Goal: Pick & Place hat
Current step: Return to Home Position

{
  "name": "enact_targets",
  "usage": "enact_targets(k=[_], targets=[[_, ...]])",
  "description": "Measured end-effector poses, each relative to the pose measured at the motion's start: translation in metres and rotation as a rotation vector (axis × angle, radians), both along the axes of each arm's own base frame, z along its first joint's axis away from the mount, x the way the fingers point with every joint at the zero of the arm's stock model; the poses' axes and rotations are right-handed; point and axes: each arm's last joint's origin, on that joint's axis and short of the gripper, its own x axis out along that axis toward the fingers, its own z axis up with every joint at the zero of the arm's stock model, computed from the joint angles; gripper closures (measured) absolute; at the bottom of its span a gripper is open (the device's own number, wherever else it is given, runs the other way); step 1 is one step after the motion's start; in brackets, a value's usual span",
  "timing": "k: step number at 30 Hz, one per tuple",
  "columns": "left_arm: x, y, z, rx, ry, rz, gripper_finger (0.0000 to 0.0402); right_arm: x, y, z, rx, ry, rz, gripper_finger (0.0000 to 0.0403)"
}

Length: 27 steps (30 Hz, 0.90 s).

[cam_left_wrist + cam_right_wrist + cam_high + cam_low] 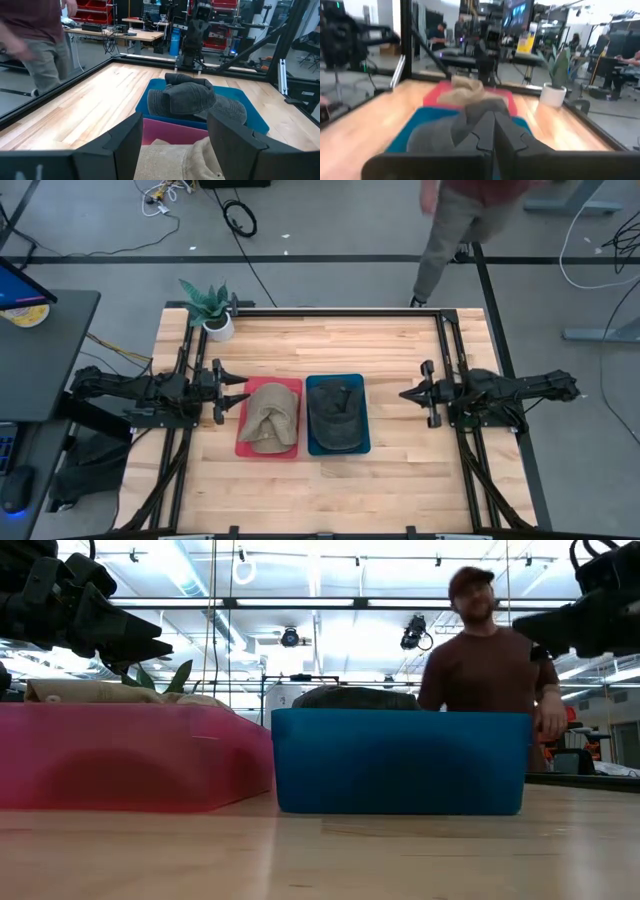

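Note:
A tan hat [268, 418] lies in a red tray [243, 442], and a dark grey hat [335, 412] lies in a blue tray [362, 442] right beside it at the table's middle. In the low view the red tray [120, 755] and the blue tray [400, 760] stand side by side. My left gripper [238, 393] hovers open at the red tray's left edge and points level toward the hats [175, 135]. My right gripper [404, 394] hangs shut to the right of the blue tray, pointing level at the grey hat [440, 132], with nothing in it.
A potted plant [215, 315] stands at the table's far left corner. A person [460, 220] walks just beyond the far edge. Black frame rails [445, 360] run along the table's sides. Bare wood lies at the near side [330, 495].

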Motion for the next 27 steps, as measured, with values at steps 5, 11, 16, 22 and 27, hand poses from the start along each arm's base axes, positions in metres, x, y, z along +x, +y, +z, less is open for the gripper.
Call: enact_targets(k=[5, 11, 16, 22, 27], targets=[[0.0, 0.0, 0.0, 0.0, 0.0, 0.0, 0.0177, 0.0007, 0.0003, -0.0057, -0.06, 0.06, 0.009, 0.0394], [0.0, 0.0, 0.0, 0.0, 0.0, 0.0, 0.0177, 0.0007, 0.0002, -0.0056, -0.084, 0.058, 0.008, 0.0394], [0.0, 0.0, 0.0, 0.0, 0.0, 0.0, 0.0177, 0.0007, 0.0002, -0.0056, -0.086, 0.057, 0.007, 0.0394], [0.0, 0.0, 0.0, 0.0, 0.0, 0.0, 0.0177, 0.0007, 0.0002, -0.0056, -0.086, 0.057, 0.006, 0.0394], [0.0, 0.0, 0.0, 0.0, 0.0, 0.0, 0.0177, 0.0007, 0.0001, -0.0056, -0.086, 0.057, 0.005, 0.0394]])
